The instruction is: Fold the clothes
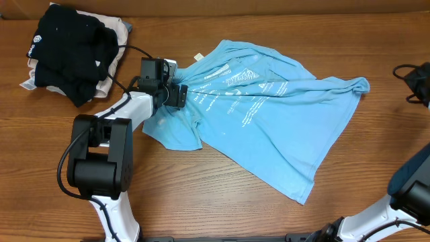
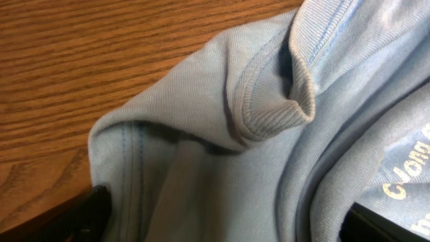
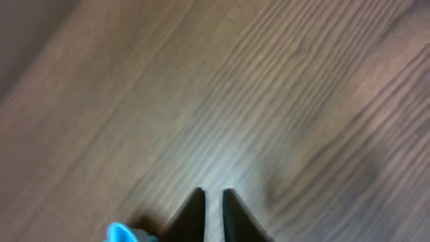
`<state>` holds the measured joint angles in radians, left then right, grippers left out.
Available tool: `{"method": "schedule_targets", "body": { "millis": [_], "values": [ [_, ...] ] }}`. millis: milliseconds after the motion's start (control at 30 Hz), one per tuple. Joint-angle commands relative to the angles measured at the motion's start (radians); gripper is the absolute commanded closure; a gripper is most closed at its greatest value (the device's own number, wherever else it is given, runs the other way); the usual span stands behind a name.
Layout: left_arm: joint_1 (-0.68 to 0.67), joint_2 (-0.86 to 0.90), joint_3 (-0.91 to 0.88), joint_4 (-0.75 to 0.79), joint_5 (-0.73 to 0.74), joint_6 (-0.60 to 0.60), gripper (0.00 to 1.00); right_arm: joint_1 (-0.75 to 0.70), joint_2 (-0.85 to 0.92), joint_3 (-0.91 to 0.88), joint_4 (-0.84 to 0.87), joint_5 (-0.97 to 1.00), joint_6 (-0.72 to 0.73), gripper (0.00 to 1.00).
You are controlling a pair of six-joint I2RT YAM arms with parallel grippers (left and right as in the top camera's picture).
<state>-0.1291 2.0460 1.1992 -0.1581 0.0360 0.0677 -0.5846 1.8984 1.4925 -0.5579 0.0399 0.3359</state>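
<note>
T-shirt point(image 1: 269, 114) partly hidden under left pincer point(image 1: 179, 94).

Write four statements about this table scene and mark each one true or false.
1. The T-shirt lies folded in a neat square. False: it lies spread out and rumpled on the table.
2. The left pincer is at the T-shirt's collar end, jaws wide apart. True.
3. The black garment lies on top of the beige cloth. True.
4. The right pincer grips a sleeve. False: it is over bare wood, jaws close together, holding nothing.
</note>
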Motion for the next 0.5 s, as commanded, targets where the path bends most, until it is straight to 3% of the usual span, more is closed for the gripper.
{"method": "schedule_targets", "body": {
  "millis": [0, 67, 300, 467],
  "values": [
    [0.011, 0.084, -0.063, -0.089, -0.087, 0.025, 0.0, -0.013, 0.002, 0.048, -0.035, -0.048, -0.023, 0.56],
    [0.01, 0.071, -0.019, -0.161, -0.082, 0.025, 0.0, -0.013, -0.002, 0.084, -0.087, -0.117, -0.017, 0.38],
    [0.009, -0.016, 0.291, -0.555, -0.057, -0.01, 0.0, 0.043, -0.097, 0.192, -0.285, -0.256, 0.035, 0.39],
    [0.004, -0.08, 0.554, -0.805, -0.024, -0.031, 0.0, 0.082, -0.259, 0.192, -0.362, -0.355, 0.035, 0.25]
  ]
}}
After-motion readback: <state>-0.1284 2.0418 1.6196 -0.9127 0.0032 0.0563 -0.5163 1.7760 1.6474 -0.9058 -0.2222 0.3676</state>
